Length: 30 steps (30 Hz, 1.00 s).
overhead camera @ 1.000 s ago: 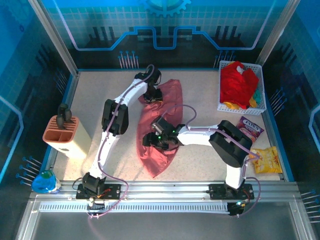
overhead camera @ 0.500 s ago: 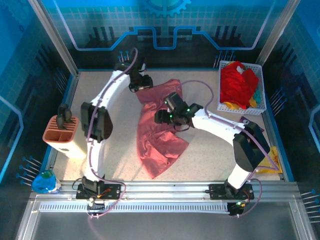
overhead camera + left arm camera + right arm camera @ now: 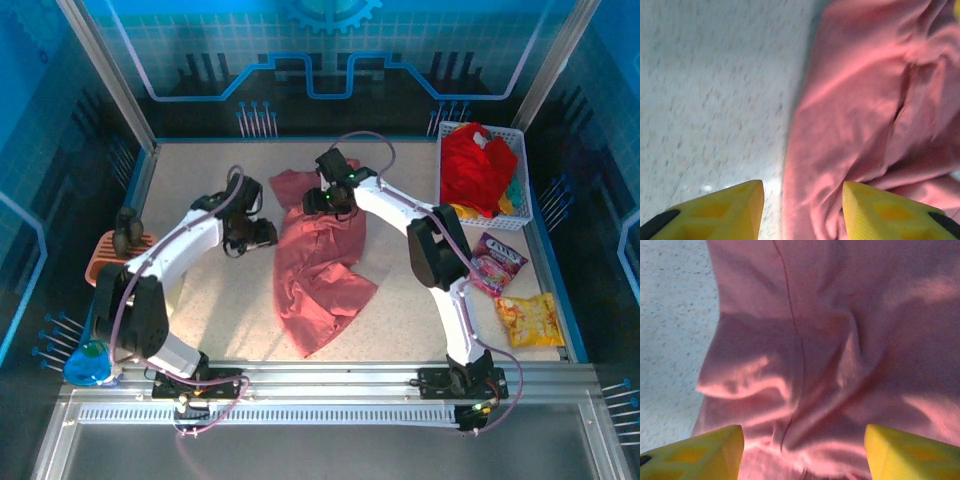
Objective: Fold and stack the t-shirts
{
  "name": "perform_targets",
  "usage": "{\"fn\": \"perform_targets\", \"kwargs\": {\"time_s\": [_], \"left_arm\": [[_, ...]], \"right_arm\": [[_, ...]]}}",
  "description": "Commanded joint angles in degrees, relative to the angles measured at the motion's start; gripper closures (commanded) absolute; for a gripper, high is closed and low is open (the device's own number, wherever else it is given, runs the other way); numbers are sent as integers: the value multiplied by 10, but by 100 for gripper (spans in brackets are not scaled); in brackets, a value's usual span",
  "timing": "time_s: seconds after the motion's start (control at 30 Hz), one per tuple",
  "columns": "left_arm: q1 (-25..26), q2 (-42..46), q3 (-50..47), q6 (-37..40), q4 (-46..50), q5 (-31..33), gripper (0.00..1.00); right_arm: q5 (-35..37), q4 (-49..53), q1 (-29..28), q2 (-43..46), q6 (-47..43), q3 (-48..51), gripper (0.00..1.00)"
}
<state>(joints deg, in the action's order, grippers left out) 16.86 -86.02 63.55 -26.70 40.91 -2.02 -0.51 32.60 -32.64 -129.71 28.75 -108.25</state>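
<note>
The left gripper (image 3: 801, 197) is found with its yellow fingers (image 3: 725, 210) spread and nothing gripped, held over the left edge of the salmon-pink t-shirt (image 3: 860, 110) where it meets the speckled table (image 3: 715, 90). The right gripper (image 3: 802, 435) is also noted wide open and empty, just above the rumpled far part of that shirt, which is laid crumpled mid-table. The red t-shirt (image 3: 478, 165) is heaped in the white basket (image 3: 443, 212) at the far right corner.
</note>
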Motion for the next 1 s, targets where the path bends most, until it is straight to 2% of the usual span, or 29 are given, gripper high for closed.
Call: {"fn": "perform_targets", "kwargs": {"time_s": [0.0, 0.1, 0.3, 0.4, 0.5, 0.73, 0.87, 0.9, 0.97], "left_arm": [[11, 74, -53, -44, -54, -17, 53], [30, 104, -79, -67, -41, -20, 54], [99, 147, -115, -109, -32, -6, 54], [137, 133, -121, -135, -42, 0, 54], [170, 101, -112, -149, -41, 10, 54], [207, 65, -133, -175, -75, -9, 55], [208, 73, -174, -183, -91, -28, 55], [208, 78, -184, -183, -94, -29, 55], [208, 87, -197, -181, -95, -32, 55]], "right_arm": [[-18, 53, 4, -56, -30, -63, 35], [-13, 96, 14, -111, -40, -129, 35], [7, 169, 41, -193, -57, -238, 35], [30, 244, 62, -249, -48, -336, 34], [34, 245, 82, -271, -46, -369, 34], [13, 200, 104, -254, -81, -366, 32], [37, 137, 92, -154, -109, -261, 27], [37, 111, 90, -118, -109, -222, 14], [23, 58, 87, -44, -115, -142, 2]]}}
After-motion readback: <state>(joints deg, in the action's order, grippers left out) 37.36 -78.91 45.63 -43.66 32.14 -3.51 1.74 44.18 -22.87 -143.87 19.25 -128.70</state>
